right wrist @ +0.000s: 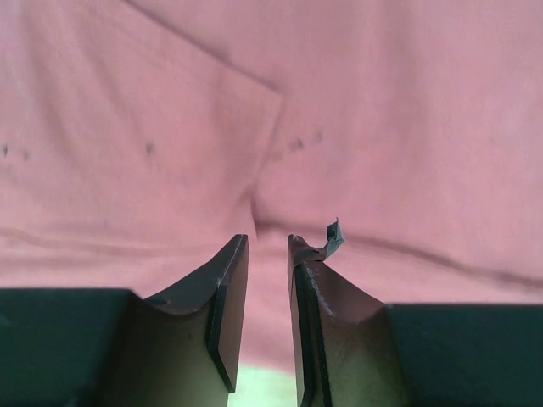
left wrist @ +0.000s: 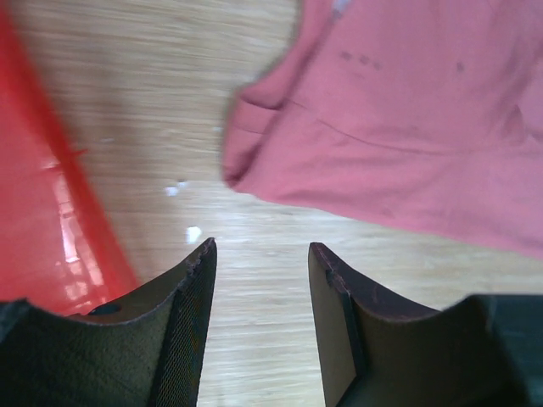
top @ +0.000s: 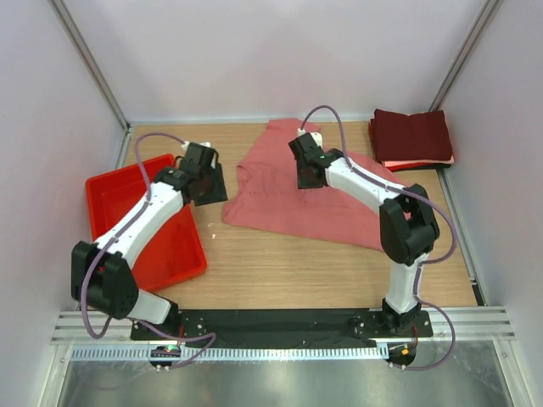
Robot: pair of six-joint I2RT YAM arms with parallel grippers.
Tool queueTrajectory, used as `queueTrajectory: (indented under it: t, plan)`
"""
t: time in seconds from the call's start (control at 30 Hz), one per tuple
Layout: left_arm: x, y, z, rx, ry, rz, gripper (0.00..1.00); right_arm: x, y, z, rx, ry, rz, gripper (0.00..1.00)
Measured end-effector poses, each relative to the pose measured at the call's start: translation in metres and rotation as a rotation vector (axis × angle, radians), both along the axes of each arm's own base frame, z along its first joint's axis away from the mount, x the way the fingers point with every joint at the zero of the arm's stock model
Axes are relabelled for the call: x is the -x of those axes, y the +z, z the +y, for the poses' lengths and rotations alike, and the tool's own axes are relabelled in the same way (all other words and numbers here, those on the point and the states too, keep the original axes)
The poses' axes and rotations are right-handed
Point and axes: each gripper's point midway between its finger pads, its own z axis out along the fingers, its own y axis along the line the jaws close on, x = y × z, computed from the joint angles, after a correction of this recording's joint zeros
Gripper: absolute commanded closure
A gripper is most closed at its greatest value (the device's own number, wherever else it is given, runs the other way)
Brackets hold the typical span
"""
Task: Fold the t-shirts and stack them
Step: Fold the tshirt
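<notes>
Left gripper (left wrist: 261, 248) hangs over the bare table (left wrist: 170, 102), jaws parted partway, nothing between them. The salmon-pink t-shirt (left wrist: 407, 127) lies ahead and right of its tips, a hemmed corner (left wrist: 246, 153) nearest, and the red tray (left wrist: 42, 229) is off to their left. It looks poised to take that corner for a fold. Right gripper (right wrist: 267, 242) sits low over the same shirt, jaws only narrowly apart and empty, with cloth spread just beyond the tips. My guess is it's ready to pinch. The folded maroon t-shirts (top: 411, 136) wait stacked, well away from both sets of jaws.
</notes>
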Motion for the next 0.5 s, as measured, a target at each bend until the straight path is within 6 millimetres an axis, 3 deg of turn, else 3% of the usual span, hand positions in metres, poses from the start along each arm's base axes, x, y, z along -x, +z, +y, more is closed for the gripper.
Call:
queueTrajectory:
  t: [0.1, 0.23, 0.5]
  plan:
    - [-0.002, -0.016, -0.035, -0.031, -0.123, 0.047, 0.52, 0.021, 0.013, -0.014, -0.050, -0.022, 0.020, 0.68]
    - [-0.002, -0.043, -0.061, -0.090, -0.226, 0.110, 0.55, 0.036, 0.033, -0.040, -0.115, -0.074, 0.010, 0.67]
    - [-0.007, -0.111, -0.071, -0.220, -0.268, 0.265, 0.61, 0.059, 0.075, -0.091, -0.205, -0.167, -0.084, 0.67]
